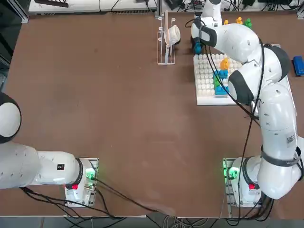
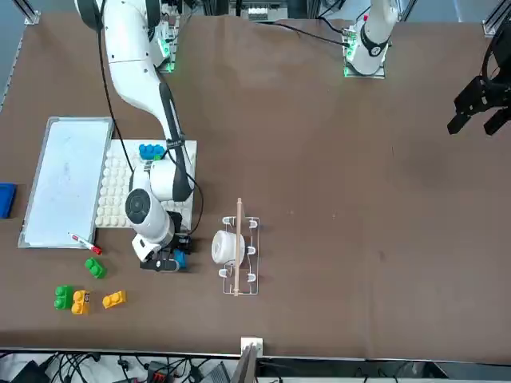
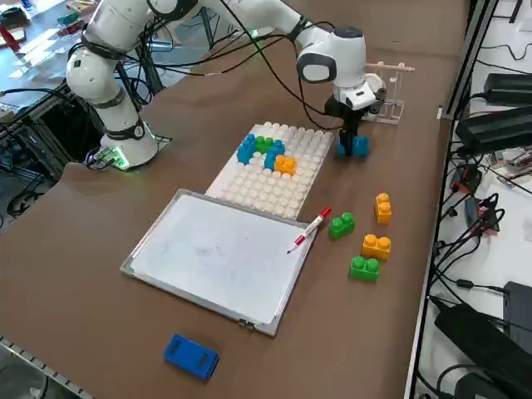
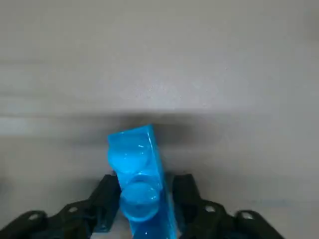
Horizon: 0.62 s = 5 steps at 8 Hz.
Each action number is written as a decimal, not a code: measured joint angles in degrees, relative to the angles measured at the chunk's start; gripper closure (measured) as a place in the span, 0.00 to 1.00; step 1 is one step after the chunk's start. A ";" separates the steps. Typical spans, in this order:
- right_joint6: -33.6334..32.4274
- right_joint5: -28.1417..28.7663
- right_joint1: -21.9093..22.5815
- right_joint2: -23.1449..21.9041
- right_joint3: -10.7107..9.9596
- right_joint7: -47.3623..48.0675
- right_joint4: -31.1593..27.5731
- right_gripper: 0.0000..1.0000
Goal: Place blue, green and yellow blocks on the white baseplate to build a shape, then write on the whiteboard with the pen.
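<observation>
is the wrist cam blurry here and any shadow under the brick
Right wrist view: the tabletop is smeared in streaks, while the blue block between the right gripper fingers is fairly crisp, with a dark shadow band beyond it. Right side view: everything sharp, the whiteboard evenly lit with no strong glare.

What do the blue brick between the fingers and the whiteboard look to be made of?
Blue brick, clamped by the right gripper just off the baseplate: likely glossy moulded plastic, with shiny highlights on its studs. Whiteboard: smooth white panel, probably coated; the thin silver-grey frame looks like metal.
</observation>
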 joint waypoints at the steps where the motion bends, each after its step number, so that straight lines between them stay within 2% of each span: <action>1: 0.01 0.00 0.02 -0.02 0.00 -0.27 0.02 0.44; 2: 0.06 -0.01 0.04 -0.11 -0.08 -0.49 0.16 0.58; 5: 0.09 -0.01 0.04 -0.52 -0.32 -0.73 0.72 0.58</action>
